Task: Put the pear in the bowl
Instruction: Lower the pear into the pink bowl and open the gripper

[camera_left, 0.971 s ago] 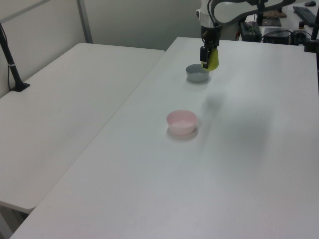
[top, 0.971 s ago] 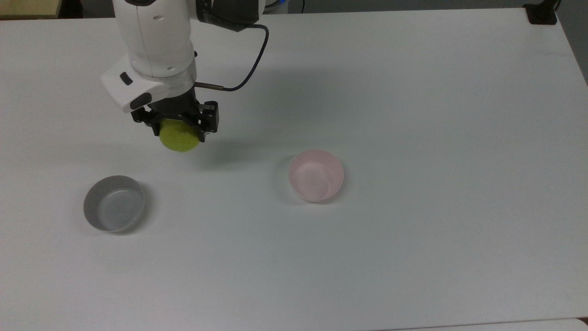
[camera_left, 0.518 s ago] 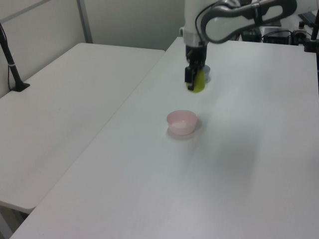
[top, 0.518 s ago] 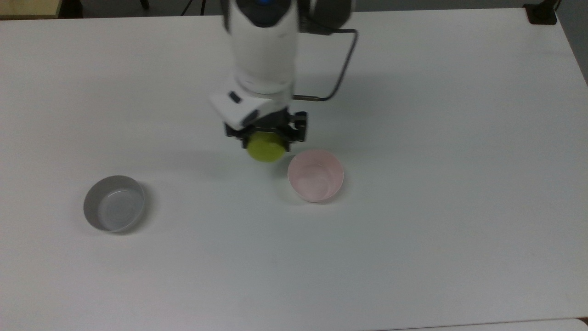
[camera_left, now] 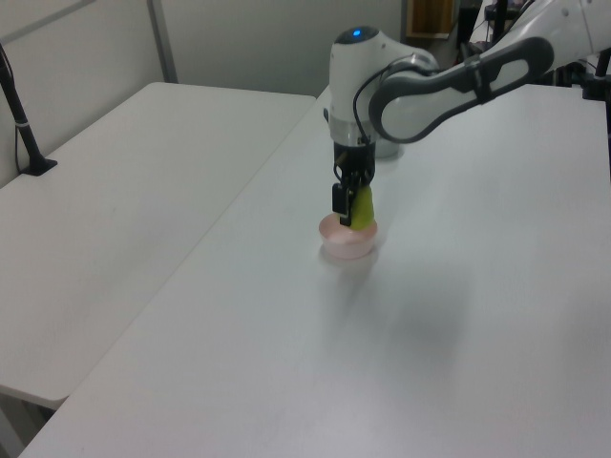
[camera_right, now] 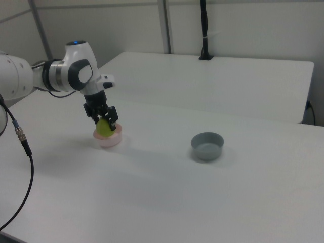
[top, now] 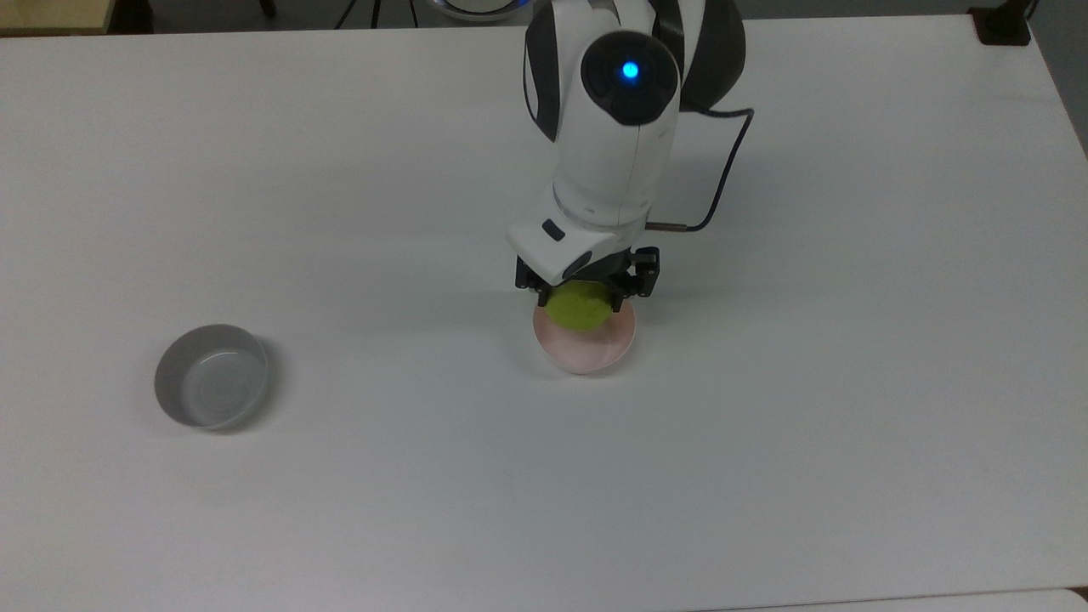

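— Since one second ago the arm has carried the pear [top: 578, 308] away from the grey bowl [top: 211, 388] side of the table [top: 850, 425], toward the middle.

— And where is it now?

— Directly over the pink bowl [top: 586, 350], low, pinched between the fingers of the gripper [top: 585, 296]. The bowl lies straight below the hand, well apart from every table edge.

— Its long axis?

— Upright, I think; the left view shows the narrow end up between the fingers.

— How does it look?

— Yellow-green, smooth, rounded below. I judge that it only needs lowering and releasing.
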